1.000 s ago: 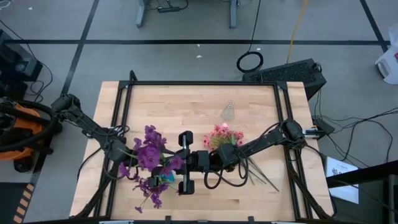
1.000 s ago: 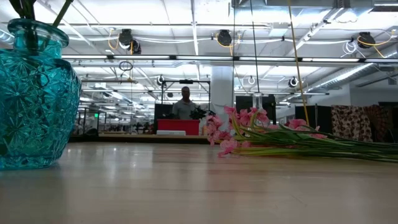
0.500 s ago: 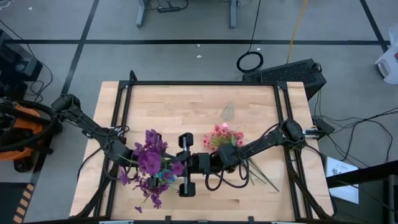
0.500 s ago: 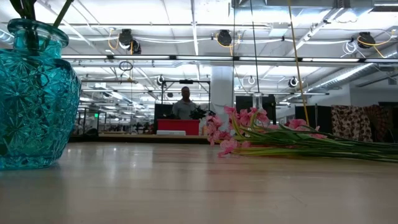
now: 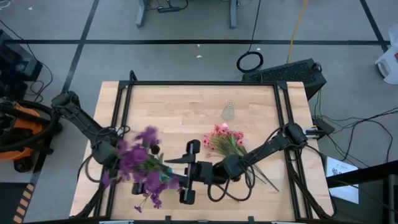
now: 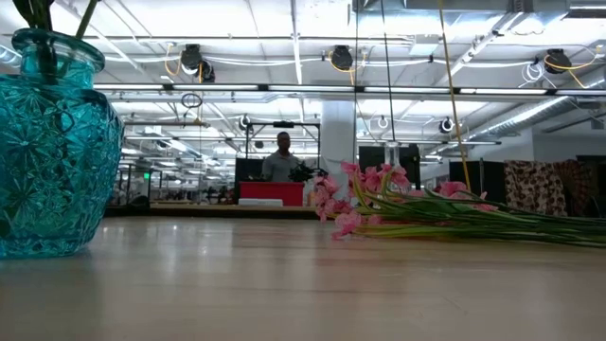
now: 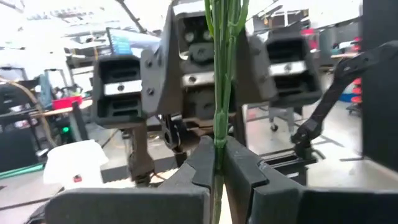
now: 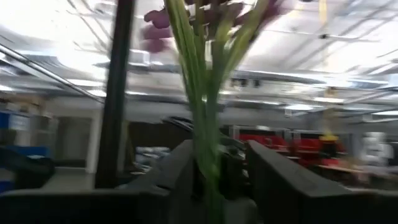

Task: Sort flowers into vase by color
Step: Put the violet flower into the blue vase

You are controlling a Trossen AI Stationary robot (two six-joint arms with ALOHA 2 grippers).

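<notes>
Over the teal vase (image 6: 52, 142) at the table's front-left, the left gripper (image 7: 217, 163) clamps green stems (image 7: 221, 74) of the purple flowers (image 5: 138, 162) — the right gripper (image 8: 214, 168) stands open around them; pink flowers (image 5: 225, 139) lie beyond.

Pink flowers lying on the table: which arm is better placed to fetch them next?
Right, probably. The pink flowers lie on its side of the table, beside its arm, and the right claw looks open. The left claw is shut on the purple flowers by their stems.
</notes>
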